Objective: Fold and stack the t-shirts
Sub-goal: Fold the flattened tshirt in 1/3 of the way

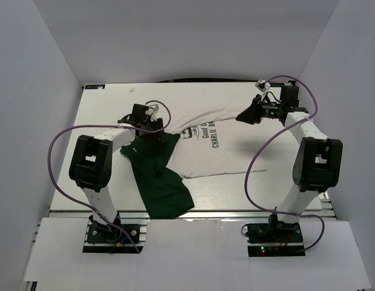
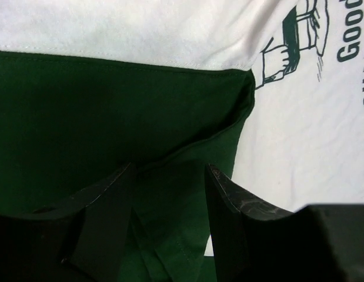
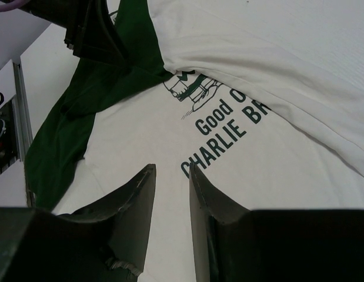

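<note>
Sleeve fold in hand: the left jaws are working the green sleeve (image 2: 111,117) while the right jaws are hovering over the print (image 3: 223,135).

The t-shirt (image 1: 217,154) is lying spread but rumpled on the bench (image 1: 102,115), directly beneath both sets of jaws, its white body reaching from the left jaws across to the right ones. The left jaws are standing partly spread, straddling a raised ridge of sleeve that is filling the gap between the fingers (image 2: 108,211); I cannot tell whether they are actually biting it. The right jaws are only narrowly parted, holding nothing and touching nothing, with the "Charlie" lettering just ahead of their tips. To my eye the folding is already under way; next, the sleeve needs carrying inward over the white body.
</note>
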You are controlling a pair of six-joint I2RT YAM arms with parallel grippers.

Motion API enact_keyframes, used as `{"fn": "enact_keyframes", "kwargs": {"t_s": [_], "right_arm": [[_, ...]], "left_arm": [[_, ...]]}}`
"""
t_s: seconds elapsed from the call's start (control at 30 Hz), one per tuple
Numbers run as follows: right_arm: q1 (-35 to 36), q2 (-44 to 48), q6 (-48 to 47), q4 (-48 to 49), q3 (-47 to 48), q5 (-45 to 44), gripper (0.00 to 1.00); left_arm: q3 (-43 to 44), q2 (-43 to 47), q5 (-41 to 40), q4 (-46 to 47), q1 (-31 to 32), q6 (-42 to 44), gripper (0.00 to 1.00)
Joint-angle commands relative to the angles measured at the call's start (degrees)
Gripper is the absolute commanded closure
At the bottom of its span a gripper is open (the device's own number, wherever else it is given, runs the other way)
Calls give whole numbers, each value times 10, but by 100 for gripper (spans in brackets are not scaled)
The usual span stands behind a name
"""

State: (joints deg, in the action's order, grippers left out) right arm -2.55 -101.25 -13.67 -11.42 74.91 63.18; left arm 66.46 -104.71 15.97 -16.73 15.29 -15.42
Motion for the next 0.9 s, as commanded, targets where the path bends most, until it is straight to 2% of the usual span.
{"fn": "enact_keyframes", "kwargs": {"t_s": [0.0, 0.27, 0.37, 0.5, 0.53, 0.6, 0.77, 0.87], "right_arm": [[-2, 26, 9, 23, -13, 10, 64], [-2, 32, 16, 31, -21, 12, 64], [-2, 33, 18, 32, -23, 12, 64], [-3, 35, 20, 33, -27, 13, 64], [-4, 34, 25, 35, -28, 14, 64], [-4, 34, 32, 44, -30, 18, 64], [-6, 34, 35, 46, -28, 18, 64], [-7, 36, 34, 45, -28, 18, 64]], "left_arm": [[-7, 19, -37, -12, 9, 8, 39], [-5, -11, -77, -26, 28, 21, 41], [-4, -22, -81, -28, 33, 22, 55], [-9, -17, -97, -29, 40, 22, 67], [-12, -16, -102, -29, 45, 24, 77], [-16, -12, -103, -29, 47, 26, 80], [-20, 9, -75, -30, 47, 25, 98], [-19, 35, -55, -34, 49, 21, 100]]}}
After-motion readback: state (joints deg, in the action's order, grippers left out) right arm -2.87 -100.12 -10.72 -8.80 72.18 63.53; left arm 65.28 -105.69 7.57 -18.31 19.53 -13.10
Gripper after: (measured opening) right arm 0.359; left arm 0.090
